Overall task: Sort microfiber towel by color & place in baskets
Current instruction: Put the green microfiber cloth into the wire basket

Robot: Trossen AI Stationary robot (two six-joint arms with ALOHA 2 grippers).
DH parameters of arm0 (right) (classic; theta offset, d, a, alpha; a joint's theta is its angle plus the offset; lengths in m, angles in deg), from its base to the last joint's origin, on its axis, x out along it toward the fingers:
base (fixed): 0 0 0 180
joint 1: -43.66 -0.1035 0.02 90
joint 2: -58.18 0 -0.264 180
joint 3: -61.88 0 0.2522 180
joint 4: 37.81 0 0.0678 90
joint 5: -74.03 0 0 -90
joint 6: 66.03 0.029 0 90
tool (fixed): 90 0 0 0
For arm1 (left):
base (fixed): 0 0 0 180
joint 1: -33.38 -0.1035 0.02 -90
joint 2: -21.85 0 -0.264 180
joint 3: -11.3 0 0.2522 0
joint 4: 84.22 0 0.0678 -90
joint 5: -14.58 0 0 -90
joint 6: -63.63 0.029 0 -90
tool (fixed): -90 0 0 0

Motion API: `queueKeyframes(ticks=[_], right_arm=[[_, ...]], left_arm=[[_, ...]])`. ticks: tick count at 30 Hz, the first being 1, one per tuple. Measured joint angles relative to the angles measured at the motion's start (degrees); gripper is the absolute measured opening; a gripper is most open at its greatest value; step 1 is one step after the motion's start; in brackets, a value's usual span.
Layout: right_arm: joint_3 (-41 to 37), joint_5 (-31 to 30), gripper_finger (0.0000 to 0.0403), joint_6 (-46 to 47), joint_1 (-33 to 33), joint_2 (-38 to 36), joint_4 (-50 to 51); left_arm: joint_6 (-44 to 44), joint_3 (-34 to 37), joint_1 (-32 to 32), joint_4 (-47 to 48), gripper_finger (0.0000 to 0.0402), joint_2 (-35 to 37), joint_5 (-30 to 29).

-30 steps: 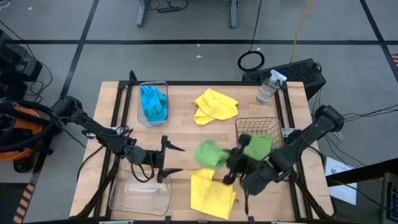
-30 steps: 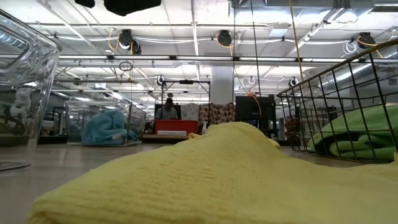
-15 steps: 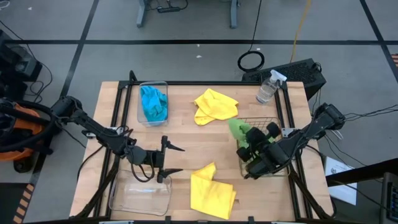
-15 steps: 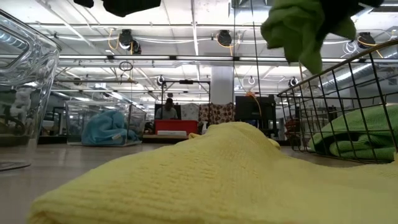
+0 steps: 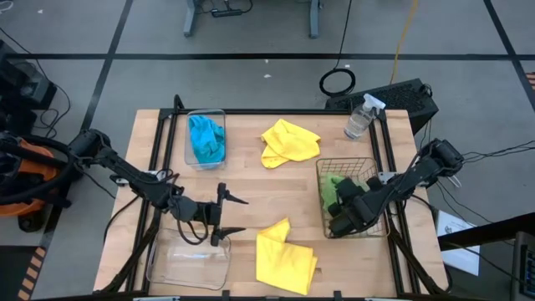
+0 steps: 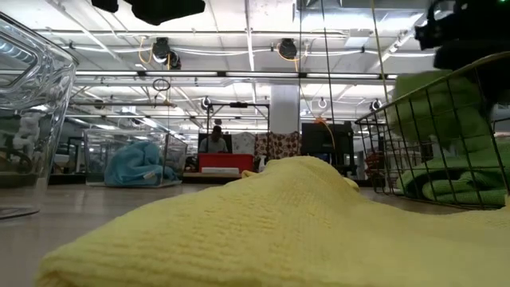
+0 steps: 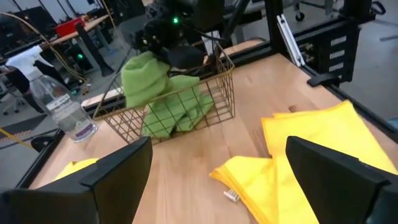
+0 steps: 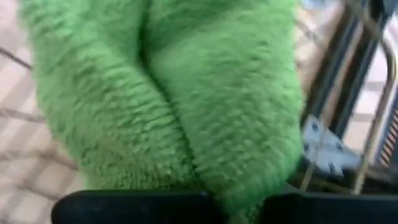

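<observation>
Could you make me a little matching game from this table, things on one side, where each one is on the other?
Things:
1. blue towel
2. green towel in the right pincer
3. spray bottle
4. folded yellow towel

Places:
A. on bare wood at the near edge
B. at the far right corner
C. in the clear tub
D. over the wire basket

Pairs: 1-C, 2-D, 3-B, 4-A

Clear spray bottle at table's far right corner, black cable coil on floor
</observation>
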Motion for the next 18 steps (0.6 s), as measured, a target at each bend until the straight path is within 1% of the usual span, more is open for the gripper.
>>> queueKeyframes(ticks=[3, 6, 8, 10, 14, 18], right_arm=[[-1.9, 4.17, 0.0008, -0.57, -0.01, -0.04, 0.27], [-3.46, 4.46, 0.001, -0.65, 0.01, -0.04, -0.29], [-3.85, 4.61, 0.0018, -1.63, 0.01, -0.04, -2.4], [-3.81, 4.81, 0.0033, -2.5, 0.01, -0.04, -4.71], [-2.44, 7.16, 0.0074, -3.62, 0.02, -0.04, -4.99], [0.53, 10.63, 0.0114, -3.7, -0.02, -0.02, -1.97]], left_arm=[[0.04, 0.0, -0.01, 0.16, 0.0374, -0.02, 0.03], [-0.03, 0.0, -0.01, 0.08, 0.0374, -0.02, 0.03], [-0.03, 0.0, -0.01, 0.06, 0.0374, -0.02, 0.03], [-0.03, 0.0, -0.01, 0.07, 0.0374, -0.02, 0.03], [-0.01, 0.0, -0.01, 0.15, 0.0374, -0.02, 0.03], [0.0, 0.0, -0.01, 0.21, 0.0374, -0.02, 0.03]])
